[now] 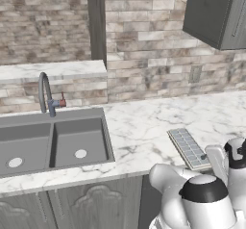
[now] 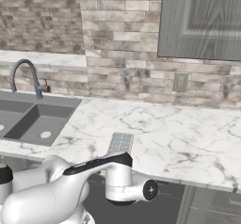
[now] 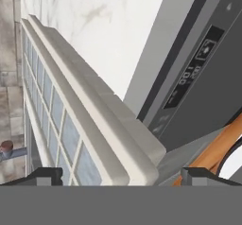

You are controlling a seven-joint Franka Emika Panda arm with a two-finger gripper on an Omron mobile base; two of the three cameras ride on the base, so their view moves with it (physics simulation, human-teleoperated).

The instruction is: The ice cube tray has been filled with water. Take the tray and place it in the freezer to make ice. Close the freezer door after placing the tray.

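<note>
Nearest, the white arm (image 1: 202, 199) rises at the 5 o'clock corner of the left base view. In the hand view the gripper (image 3: 122, 174) stands spread wide, its two dark fingertips (image 3: 45, 176) flanking the near end of the ice cube tray (image 3: 71, 120) without visibly pinching it. The tray (image 1: 189, 147) lies flat on the marble counter (image 1: 144, 127) near its front edge, at 4 o'clock from the counter's middle, its cells carrying the pale water (image 3: 66, 134). At 9 o'clock from the tray sits the double sink (image 1: 53, 144), with the curved faucet (image 1: 47, 94) behind it. Farthest, the brick wall (image 1: 144, 40) carries a grey upper cabinet (image 1: 216, 11) at 1 o'clock.
</note>
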